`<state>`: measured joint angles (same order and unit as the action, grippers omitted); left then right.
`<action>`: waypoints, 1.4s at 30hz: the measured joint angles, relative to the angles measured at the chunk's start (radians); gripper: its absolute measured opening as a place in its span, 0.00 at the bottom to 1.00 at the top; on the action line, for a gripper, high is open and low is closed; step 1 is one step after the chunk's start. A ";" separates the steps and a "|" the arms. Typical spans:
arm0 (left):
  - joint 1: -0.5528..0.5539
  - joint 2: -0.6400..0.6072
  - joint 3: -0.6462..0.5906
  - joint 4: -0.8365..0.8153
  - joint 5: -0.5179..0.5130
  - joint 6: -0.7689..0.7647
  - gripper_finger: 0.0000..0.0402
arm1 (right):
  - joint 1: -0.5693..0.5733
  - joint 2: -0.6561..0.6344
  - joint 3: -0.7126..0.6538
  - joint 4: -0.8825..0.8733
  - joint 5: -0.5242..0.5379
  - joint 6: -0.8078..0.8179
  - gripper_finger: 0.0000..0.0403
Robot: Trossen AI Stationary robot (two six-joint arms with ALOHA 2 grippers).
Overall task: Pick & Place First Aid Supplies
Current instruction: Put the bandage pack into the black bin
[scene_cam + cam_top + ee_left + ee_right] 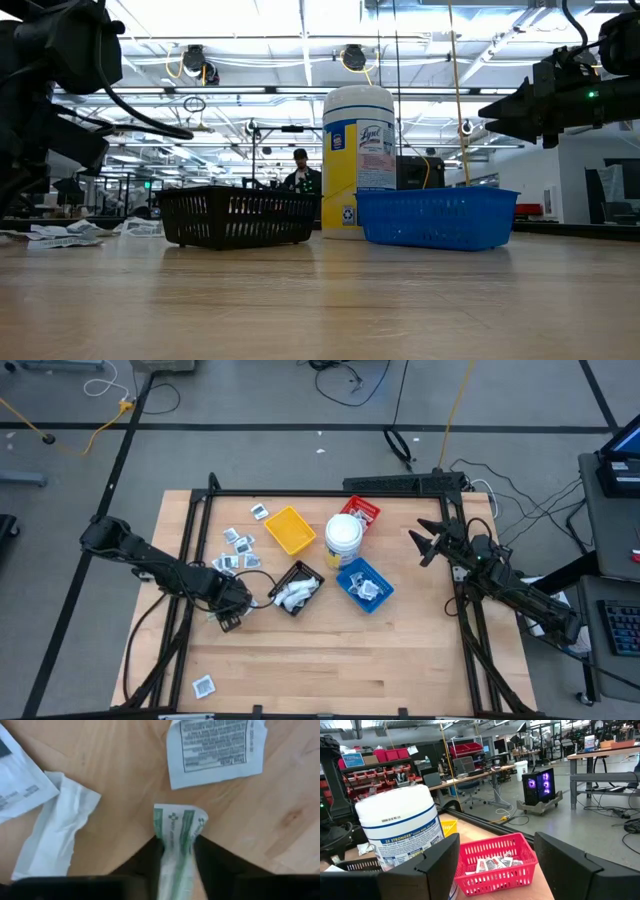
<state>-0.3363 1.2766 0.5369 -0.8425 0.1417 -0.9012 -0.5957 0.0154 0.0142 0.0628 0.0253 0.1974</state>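
Note:
The first aid supplies are small white packets. Several lie loose on the wood (238, 545) at the table's left, and others are in the black tray (297, 588), blue tray (365, 583) and red tray (362, 512). My left gripper (232, 603) points down just left of the black tray, shut on a white packet with green print (178, 827). Beside it lie a square dark-printed packet (215, 747) and a pale wrapped strip (57, 832). My right gripper (425, 545) hangs level and open at the right, facing the red tray (492, 862). My left gripper pinches the green-printed packet between its two fingers (150, 862), which stand on its two long sides (175, 845). The fingers come from above, pointing down. The packet is squeezed narrow between them. Its wider free end (180, 815) shows beyond the fingertips, at the wood.
A yellow tray (290, 528) and a round white tub (343, 535) stand at the middle far side. One packet (204, 684) lies alone near the front left corner. Bare wood stretches along the near half. A black frame (330, 492) edges the table.

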 joint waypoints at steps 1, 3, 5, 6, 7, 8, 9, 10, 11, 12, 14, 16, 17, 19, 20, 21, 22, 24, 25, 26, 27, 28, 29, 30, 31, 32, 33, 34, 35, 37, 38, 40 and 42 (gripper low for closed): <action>0.000 0.000 0.000 0.002 0.002 0.000 0.24 | 0.000 0.000 0.000 0.000 0.000 0.000 0.63; -0.001 0.000 0.000 0.006 0.006 -0.003 0.13 | 0.000 0.000 0.000 0.000 0.000 0.000 0.63; -0.001 0.000 0.000 0.009 0.014 -0.012 0.04 | 0.000 0.000 0.000 0.000 0.000 0.000 0.63; -0.001 -0.001 0.000 0.010 0.015 -0.020 0.03 | 0.000 0.000 0.000 0.000 0.000 0.000 0.63; -0.001 -0.003 0.000 0.009 0.021 -0.023 0.03 | 0.000 0.000 0.000 0.000 0.000 0.000 0.63; -0.001 -0.009 0.000 0.007 0.034 -0.025 0.03 | 0.000 0.000 0.000 0.000 0.000 0.000 0.63; -0.001 -0.016 0.002 0.004 0.055 -0.026 0.02 | 0.000 0.000 0.000 0.000 0.000 0.000 0.63; -0.002 -0.024 0.011 -0.012 0.065 -0.028 0.02 | 0.000 0.000 0.000 0.000 0.000 0.000 0.63; -0.002 -0.039 0.021 -0.031 0.071 -0.029 0.01 | 0.000 0.000 0.000 0.000 0.000 0.000 0.63; -0.002 -0.054 0.033 -0.057 0.072 -0.029 0.01 | 0.000 0.000 0.000 0.000 0.000 0.000 0.63; 0.001 -0.084 0.059 -0.106 0.069 -0.028 0.01 | 0.000 0.000 0.000 0.000 0.000 0.000 0.63; 0.007 -0.109 0.090 -0.155 0.067 -0.028 0.01 | 0.000 0.000 0.000 0.000 0.000 0.000 0.63; 0.010 -0.119 0.105 -0.178 0.068 -0.025 0.01 | 0.000 0.000 0.000 0.000 0.000 0.000 0.63; 0.011 -0.137 0.138 -0.220 0.070 -0.018 0.01 | 0.000 0.000 0.000 0.000 0.000 0.000 0.63; 0.011 -0.145 0.156 -0.242 0.069 -0.017 0.01 | 0.000 0.000 0.000 0.000 0.000 0.000 0.63; 0.011 -0.152 0.176 -0.266 0.069 -0.017 0.01 | 0.000 0.000 0.000 0.000 0.000 0.000 0.63; 0.011 -0.159 0.193 -0.286 0.069 -0.017 0.01 | 0.000 0.000 0.000 0.000 0.000 0.000 0.63; 0.011 -0.166 0.232 -0.338 0.060 -0.016 0.01 | 0.000 0.000 0.000 0.000 0.000 0.000 0.63; 0.011 -0.166 0.252 -0.361 0.055 -0.015 0.01 | 0.000 0.000 0.000 0.000 0.000 0.000 0.63; 0.011 -0.166 0.271 -0.385 0.048 -0.015 0.00 | 0.000 0.000 0.000 0.000 0.000 0.000 0.63; 0.011 -0.166 0.289 -0.404 0.042 -0.017 0.00 | 0.000 0.000 0.000 0.000 0.000 0.000 0.63; 0.012 -0.166 0.304 -0.414 0.041 -0.018 0.00 | 0.000 0.000 0.000 0.000 0.000 0.000 0.63; 0.016 -0.165 0.316 -0.414 0.041 -0.018 0.00 | 0.000 0.000 0.000 0.000 0.000 0.000 0.63; 0.022 -0.161 0.325 -0.411 0.041 -0.017 0.00 | 0.000 0.000 0.000 0.000 0.000 0.000 0.63; 0.032 -0.150 0.333 -0.409 0.043 -0.017 0.00 | 0.000 0.000 0.000 0.000 0.000 0.000 0.63; 0.044 -0.130 0.340 -0.409 0.045 -0.014 0.00 | 0.000 0.000 0.000 0.000 0.000 0.000 0.63; 0.059 -0.103 0.350 -0.409 0.050 0.002 0.00 | 0.000 0.000 0.000 0.000 0.000 0.000 0.63; 0.076 -0.074 0.364 -0.409 0.056 0.022 0.00 | 0.000 0.000 0.000 0.000 0.000 0.000 0.63; 0.093 -0.045 0.382 -0.408 0.061 0.041 0.00 | 0.000 0.000 0.000 0.000 0.000 0.000 0.63; 0.125 -0.001 0.422 -0.405 0.064 0.074 0.00 | 0.000 0.000 0.000 0.000 0.000 0.000 0.63; 0.144 0.022 0.446 -0.405 0.063 0.090 0.00 | 0.000 0.000 0.000 0.000 0.000 0.000 0.63; 0.178 0.069 0.493 -0.405 0.064 0.127 0.00 | 0.000 0.000 0.000 0.000 0.000 0.000 0.63; 0.209 0.118 0.544 -0.406 0.064 0.161 0.00 | 0.000 0.000 0.000 0.000 0.000 0.000 0.63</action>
<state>-0.1273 1.3945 1.0812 -1.2488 0.2054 -0.7401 -0.5957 0.0154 0.0141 0.0628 0.0254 0.1973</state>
